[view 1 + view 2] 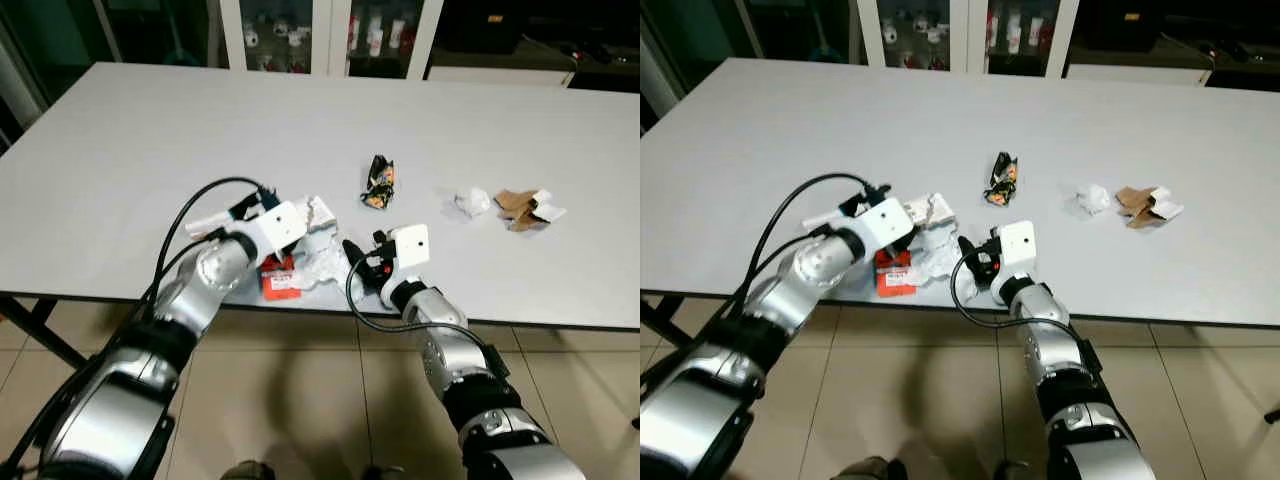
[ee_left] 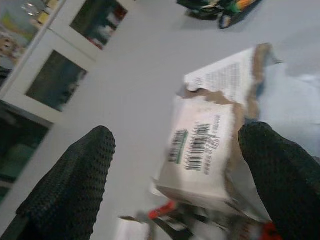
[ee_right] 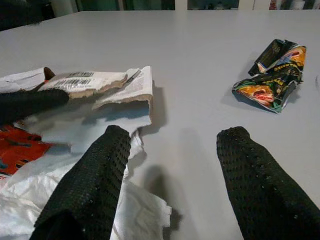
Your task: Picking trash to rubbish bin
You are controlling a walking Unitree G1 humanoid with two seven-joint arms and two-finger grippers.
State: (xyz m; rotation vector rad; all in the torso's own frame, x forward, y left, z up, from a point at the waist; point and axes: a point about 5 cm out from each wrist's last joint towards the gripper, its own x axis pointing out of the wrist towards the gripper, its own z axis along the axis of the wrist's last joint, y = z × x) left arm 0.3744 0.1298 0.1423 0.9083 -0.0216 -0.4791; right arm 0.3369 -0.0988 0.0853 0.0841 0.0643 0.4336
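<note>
A trash pile lies at the near edge of the white table (image 1: 150, 140): a torn white cardboard box (image 1: 318, 212), a red packet (image 1: 278, 278) and crumpled white paper (image 1: 325, 262). My left gripper (image 2: 180, 137) is open, its fingers on either side of the torn box (image 2: 205, 135), which has barcode labels. My right gripper (image 3: 175, 134) is open just right of the pile, low over the table, with nothing between its fingers (image 1: 353, 250). Further back lies a black and yellow snack wrapper (image 1: 378, 183).
To the right on the table are a crumpled white tissue (image 1: 472, 203) and brown cardboard scraps (image 1: 525, 208). Glass-door cabinets (image 1: 300, 30) stand behind the table. Tiled floor (image 1: 320, 400) runs below the near table edge, where both arms reach up.
</note>
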